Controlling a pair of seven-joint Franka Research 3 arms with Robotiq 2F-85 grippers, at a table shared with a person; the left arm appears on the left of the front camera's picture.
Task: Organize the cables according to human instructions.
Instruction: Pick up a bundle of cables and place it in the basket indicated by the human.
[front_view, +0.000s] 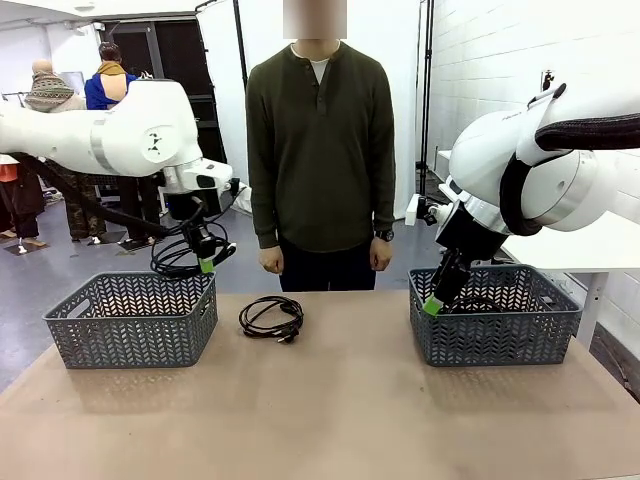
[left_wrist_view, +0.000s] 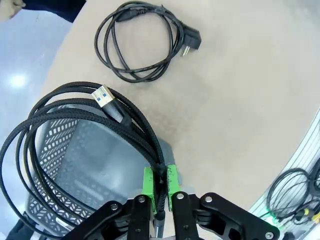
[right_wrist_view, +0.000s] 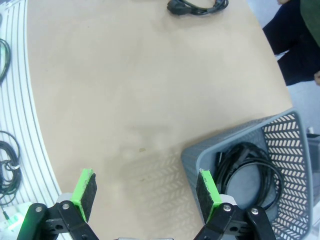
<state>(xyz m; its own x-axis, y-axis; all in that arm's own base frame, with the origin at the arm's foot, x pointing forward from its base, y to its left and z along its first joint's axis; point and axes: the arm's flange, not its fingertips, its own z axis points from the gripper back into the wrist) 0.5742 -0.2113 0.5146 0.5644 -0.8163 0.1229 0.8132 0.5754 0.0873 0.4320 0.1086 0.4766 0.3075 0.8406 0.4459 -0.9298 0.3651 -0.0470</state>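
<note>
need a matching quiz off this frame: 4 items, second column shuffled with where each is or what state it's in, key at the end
Items
1. braided USB cable
2. cable with the wall plug
3. right gripper
4. right basket

Place or state
A. lying flat on the table, between the baskets
B. open, nothing between its pads
C. has a coiled black cable inside
D. pinched in the left gripper, hanging as a loop

Pairs: 1-D, 2-A, 3-B, 4-C
</note>
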